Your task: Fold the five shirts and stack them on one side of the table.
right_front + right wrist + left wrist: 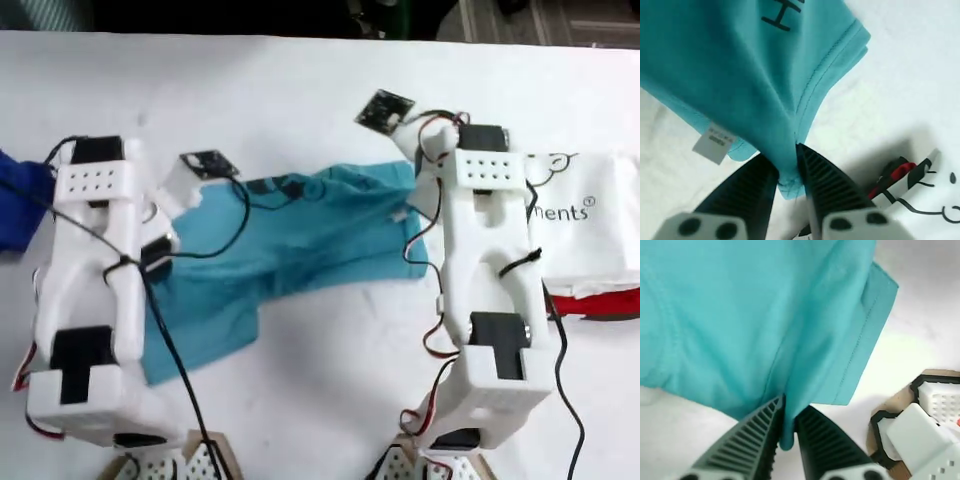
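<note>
1. Teal shirt (290, 250) stretches between both sets of jaws and lies rumpled on the table (300, 90). Risk, as judged: each pinch takes only a thin fold of cloth, so uneven pulling could slip it free or set the fold crooked.
2. White shirt (590, 225) rests over a red shirt (600, 300) just beside the right jaws; dragged cloth could disturb them.
3. Left gripper (789, 412): jaws nearly closed, clamping an edge fold.
4. Right gripper (785, 165): jaws nearly closed, clamping an edge fold near a label (715, 142).
</note>
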